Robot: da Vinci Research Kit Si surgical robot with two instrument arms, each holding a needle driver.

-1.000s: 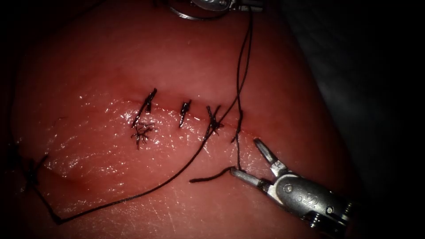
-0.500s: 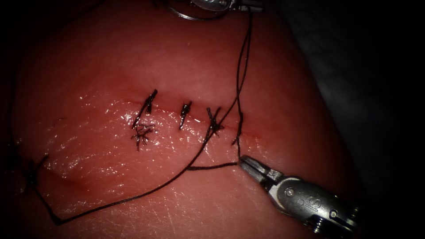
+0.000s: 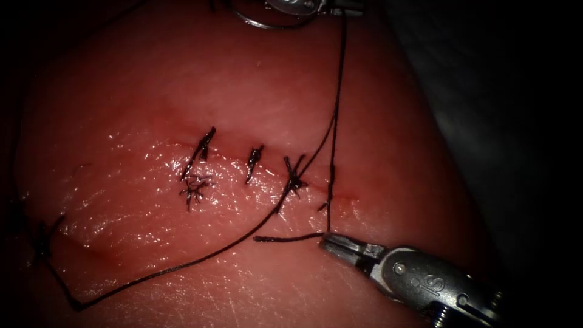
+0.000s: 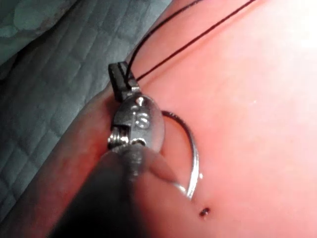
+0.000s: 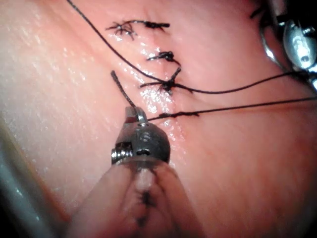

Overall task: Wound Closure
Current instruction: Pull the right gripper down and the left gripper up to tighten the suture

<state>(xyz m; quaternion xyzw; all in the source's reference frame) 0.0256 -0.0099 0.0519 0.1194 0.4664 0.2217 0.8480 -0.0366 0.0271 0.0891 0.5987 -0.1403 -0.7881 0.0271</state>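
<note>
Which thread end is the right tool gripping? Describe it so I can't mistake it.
Find the stitched cut across the tissue. Below its right end, the right tool is shut on a short loose thread tail: unlike the long thread, it ends freely.

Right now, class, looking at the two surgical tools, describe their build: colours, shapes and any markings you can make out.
The right tool is silver-grey metal: a rounded wrist housing stamped with an S-like mark and a round pin, narrowing to a slim two-jawed pincer. The left tool has the same rounded silver housing with an S-like stamp, a dark pincer tip, and a dark shaft behind it.
</note>
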